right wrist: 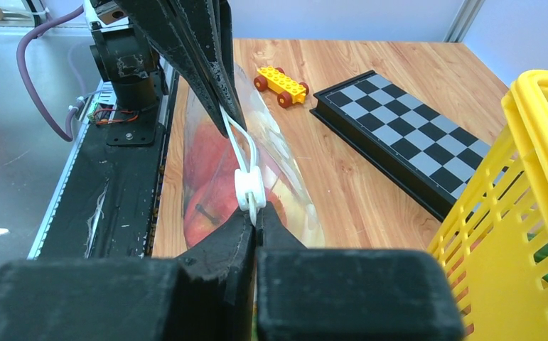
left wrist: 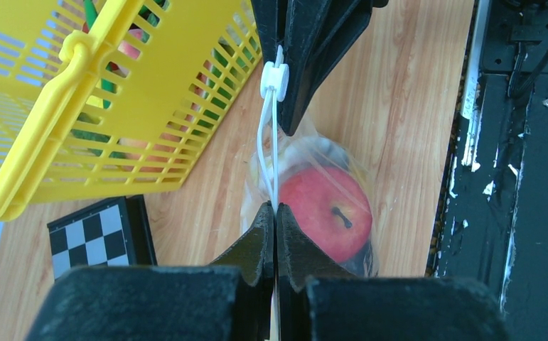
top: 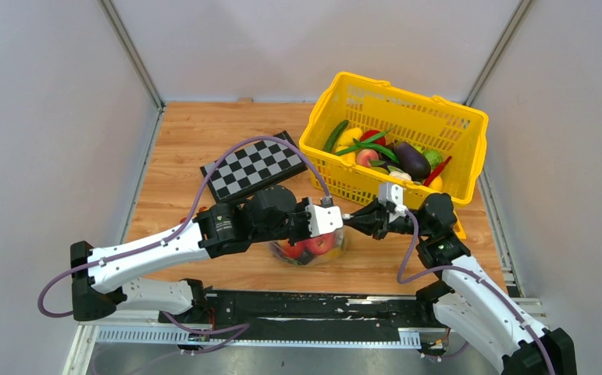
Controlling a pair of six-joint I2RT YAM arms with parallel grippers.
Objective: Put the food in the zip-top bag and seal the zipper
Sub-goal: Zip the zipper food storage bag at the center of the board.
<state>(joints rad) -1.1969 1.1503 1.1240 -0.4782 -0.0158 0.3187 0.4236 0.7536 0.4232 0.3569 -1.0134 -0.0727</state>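
The clear zip-top bag [top: 313, 250] hangs between my two grippers just above the wood, with red round food [top: 318, 243] inside. In the left wrist view a red apple [left wrist: 324, 209] shows through the plastic. The zipper [left wrist: 266, 145] runs taut as a thin white strip from my left gripper [left wrist: 276, 210], which is shut on one end of it, to a white slider [left wrist: 274, 77]. The right gripper [right wrist: 257, 214] is shut on the zipper right behind that slider [right wrist: 248, 187]. The two grippers face each other, left [top: 342, 223] and right [top: 359, 219], a short gap apart.
A yellow basket [top: 438, 117] holding several toy vegetables stands at the back right, close to the right arm. A black-and-white checkerboard [top: 254, 166] lies behind the left arm. A small yellow toy car [right wrist: 281, 84] sits on the wood near it. A black rail [top: 313, 308] runs along the near edge.
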